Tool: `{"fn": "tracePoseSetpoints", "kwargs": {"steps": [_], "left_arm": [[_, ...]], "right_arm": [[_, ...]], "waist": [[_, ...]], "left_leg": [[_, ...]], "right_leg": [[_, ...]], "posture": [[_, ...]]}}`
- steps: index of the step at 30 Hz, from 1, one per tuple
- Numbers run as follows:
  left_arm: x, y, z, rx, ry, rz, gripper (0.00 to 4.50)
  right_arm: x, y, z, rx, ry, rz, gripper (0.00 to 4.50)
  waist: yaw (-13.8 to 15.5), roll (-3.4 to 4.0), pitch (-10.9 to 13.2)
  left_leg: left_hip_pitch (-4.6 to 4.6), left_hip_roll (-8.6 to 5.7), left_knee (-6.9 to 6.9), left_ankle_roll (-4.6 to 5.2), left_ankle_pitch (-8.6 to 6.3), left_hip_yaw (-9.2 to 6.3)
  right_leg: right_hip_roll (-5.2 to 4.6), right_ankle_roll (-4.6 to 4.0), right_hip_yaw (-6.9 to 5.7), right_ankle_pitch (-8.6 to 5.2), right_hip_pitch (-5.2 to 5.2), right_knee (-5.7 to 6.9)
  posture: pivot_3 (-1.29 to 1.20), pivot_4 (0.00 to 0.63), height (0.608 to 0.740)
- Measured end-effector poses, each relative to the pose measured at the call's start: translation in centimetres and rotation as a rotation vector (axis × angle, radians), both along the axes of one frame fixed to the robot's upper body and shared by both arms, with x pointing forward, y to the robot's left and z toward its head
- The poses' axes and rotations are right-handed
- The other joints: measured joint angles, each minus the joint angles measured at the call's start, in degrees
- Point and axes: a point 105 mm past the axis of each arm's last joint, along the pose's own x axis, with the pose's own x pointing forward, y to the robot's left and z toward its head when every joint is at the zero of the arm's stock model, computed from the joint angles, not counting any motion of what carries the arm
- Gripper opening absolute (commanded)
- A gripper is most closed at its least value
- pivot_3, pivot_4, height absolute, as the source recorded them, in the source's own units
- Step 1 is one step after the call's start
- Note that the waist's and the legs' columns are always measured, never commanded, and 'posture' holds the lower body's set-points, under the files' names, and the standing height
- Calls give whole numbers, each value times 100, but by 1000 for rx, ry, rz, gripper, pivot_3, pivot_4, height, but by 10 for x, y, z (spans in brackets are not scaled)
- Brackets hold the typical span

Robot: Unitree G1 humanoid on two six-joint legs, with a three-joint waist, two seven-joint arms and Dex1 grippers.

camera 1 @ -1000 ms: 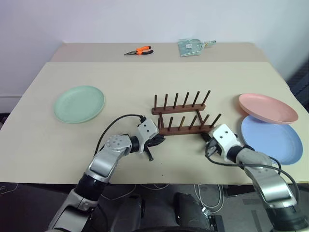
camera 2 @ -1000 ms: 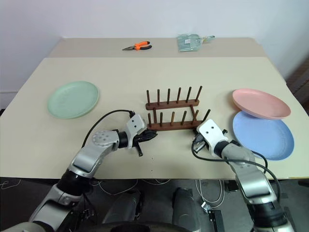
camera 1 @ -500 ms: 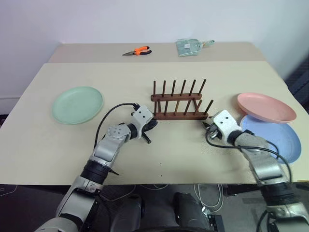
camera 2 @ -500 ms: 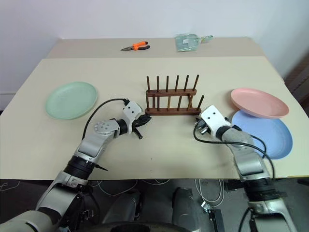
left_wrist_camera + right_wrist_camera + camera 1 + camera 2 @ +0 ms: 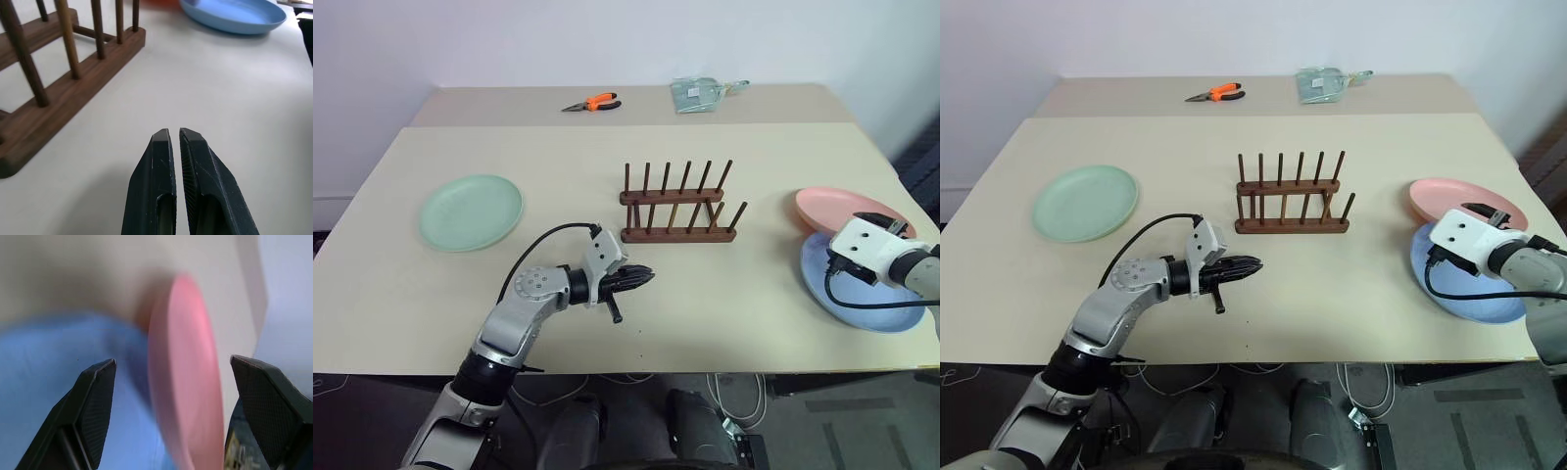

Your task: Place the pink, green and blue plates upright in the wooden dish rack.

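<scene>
The rack [image 5: 676,205] stands empty mid-counter [image 5: 724,304]; the green plate [image 5: 472,211] lies flat far to its left, and the pink plate [image 5: 832,209] overlaps the blue plate [image 5: 862,299] at the right. The left end effector [image 5: 646,275], fingers pressed together and empty, hovers just near of the rack. The right end effector [image 5: 171,416], spread wide and empty, is over the pink and blue plates.

- bright, even, diffuse light; no glare on table [image 5: 724,294].
- soft faint shadows under wooden dish rack [image 5: 677,208] and green plate [image 5: 471,211].
- head views sharp throughout.
- r wrist view heavily blurred: pink plate [image 5: 188,377], blue plate [image 5: 58,382] smeared.
- l wrist view crisp near, softer far.
</scene>
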Motion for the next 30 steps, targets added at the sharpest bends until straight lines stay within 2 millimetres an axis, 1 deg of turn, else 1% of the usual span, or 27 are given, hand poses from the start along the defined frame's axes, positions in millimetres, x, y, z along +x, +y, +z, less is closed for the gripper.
{"fn": "tracePoseSetpoints", "kwargs": {"steps": [2,3,4,6,8,12,14,15,17,18,19,20,22,23,25,27,30], "left_arm": [[-1,-4,3,-18,1,-10,263],[-1,-5,5,-26,0,-15,263],[-2,-6,7,-34,-2,-20,263],[-3,-6,9,-38,-1,-24,263],[-5,-5,10,-42,4,-26,263],[-7,-2,11,-33,-3,-25,263],[-7,2,9,-29,2,-12,263],[-6,3,8,-28,4,-8,263],[-6,7,9,-29,6,0,263],[-6,7,9,-31,6,-1,263],[-6,7,9,-31,6,-1,263],[-6,7,9,-33,6,-2,263],[-5,8,8,-29,7,2,263],[-5,8,8,-28,8,4,263],[-5,9,8,-29,8,6,263],[-4,11,9,-31,5,13,263],[-4,11,10,-36,5,16,263]], "right_arm": [[5,-10,-6,-24,7,-25,2949],[6,-14,-9,-37,8,-31,2544],[8,-17,-11,-50,9,-34,1946],[10,-19,-14,-61,7,-29,907],[11,-18,-13,-77,-2,-16,58],[12,-10,-9,-85,-23,34,58],[13,8,12,-49,-98,103,58],[14,20,30,-4,-161,140,58],[16,49,73,236,-332,191,58],[15,68,98,435,-421,232,58],[12,86,117,670,-483,279,58],[7,101,131,840,-505,333,58],[-1,127,151,1201,-492,423,58],[-4,137,155,1327,-460,449,58],[-8,148,154,1452,-387,445,58],[-7,154,146,1524,-321,411,58],[-5,157,140,1568,-273,363,58]], "waist": [[-2,1,0],[-2,1,0],[-2,1,0],[-2,1,0],[-2,2,0],[-3,4,1],[-15,25,9],[-26,32,11],[-77,21,15],[-96,21,14],[-103,18,14],[-91,19,13],[-77,17,14],[-47,17,14],[38,17,14],[59,18,14],[41,19,14]], "left_leg": [[0,0,0,0,0,0],[0,0,-1,0,0,0],[1,0,-2,0,0,0],[0,-1,-3,0,0,0],[0,-1,-3,0,0,0],[1,-1,-4,0,0,-1],[0,-1,-4,0,0,3],[1,-1,-4,0,0,5],[3,8,-4,0,0,-3],[3,8,-5,0,0,-6],[4,9,-6,0,0,-14],[3,7,-6,0,0,-21],[-3,6,-4,1,0,-30],[-5,4,-4,1,0,-32],[-8,1,-4,2,0,-30],[-11,-1,-4,2,0,-29],[-8,0,-8,2,0,-24]], "right_leg": [[0,-12,1,8,0,0],[0,-12,0,8,0,0],[0,-12,1,8,0,0],[0,-12,2,8,0,0],[0,-12,3,8,0,0],[0,-11,4,8,0,0],[0,-9,9,8,-2,0],[0,-7,12,8,-3,0],[9,5,8,5,-1,2],[9,5,8,6,0,2],[10,-6,5,13,2,2],[9,-6,1,13,2,3],[8,-11,-5,12,1,1],[3,-13,-5,11,1,-1],[2,-15,-5,10,2,-10],[1,-15,-5,9,1,-12],[2,-15,-4,9,-2,-11]], "posture": [[0,150,740],[0,150,740],[0,150,740],[0,150,740],[0,150,740],[0,150,740],[0,150,740],[0,150,740],[0,150,740],[0,150,740],[0,150,740],[0,150,740],[0,150,740],[0,150,740],[0,150,740],[0,150,740],[0,150,740]]}}
